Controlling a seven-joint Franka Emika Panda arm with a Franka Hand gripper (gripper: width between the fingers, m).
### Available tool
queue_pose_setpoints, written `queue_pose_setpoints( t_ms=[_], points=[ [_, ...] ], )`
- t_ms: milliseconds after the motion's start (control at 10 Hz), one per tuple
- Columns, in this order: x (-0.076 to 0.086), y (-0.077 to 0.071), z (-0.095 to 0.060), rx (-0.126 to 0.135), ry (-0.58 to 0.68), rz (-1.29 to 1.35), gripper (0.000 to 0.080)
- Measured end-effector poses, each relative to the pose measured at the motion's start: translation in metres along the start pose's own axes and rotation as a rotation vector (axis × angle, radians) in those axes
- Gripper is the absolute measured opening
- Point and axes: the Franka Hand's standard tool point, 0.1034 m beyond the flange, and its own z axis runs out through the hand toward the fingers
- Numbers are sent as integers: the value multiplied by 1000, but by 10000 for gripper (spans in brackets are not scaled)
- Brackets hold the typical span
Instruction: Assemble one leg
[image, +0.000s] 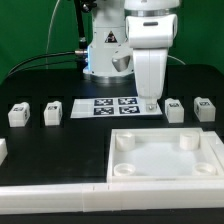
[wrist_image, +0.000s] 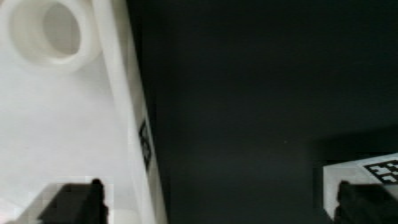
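Gripper (image: 150, 102) seemingly spread, low, right of centre frame, just beside leg (image: 175, 109): poised to straddle and lift it toward panel (image: 165, 160), lower right of frame.

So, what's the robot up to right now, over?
Gripper open, empty, over the table. Nearest leg untouched, on the exterior view's right of it. Nothing between them.

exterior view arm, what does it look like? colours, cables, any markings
The arm is glossy white with darker grey sections near the top. Its gripper is a boxy white hand with short fingers; the wrist view shows both fingers as black. The white base link behind carries a dark marking with a blue glow beside it. Black cables run off behind it.
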Motion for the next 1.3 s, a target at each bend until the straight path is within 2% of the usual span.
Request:
queue_pose_setpoints(
  t_ms=[400, 500, 700, 800, 900, 1300],
  points=[
    [1, -1, 0, 3, 3, 414, 648],
    [-3, -4, 1, 13, 10, 567, 648],
    [3, -22, 6, 29, 33, 991, 648],
    [10, -32, 10, 51, 32, 1178, 648],
    [19, -39, 11, 59, 27, 1305, 648],
    [62, -68, 18, 68, 14, 1361, 648]
  ],
)
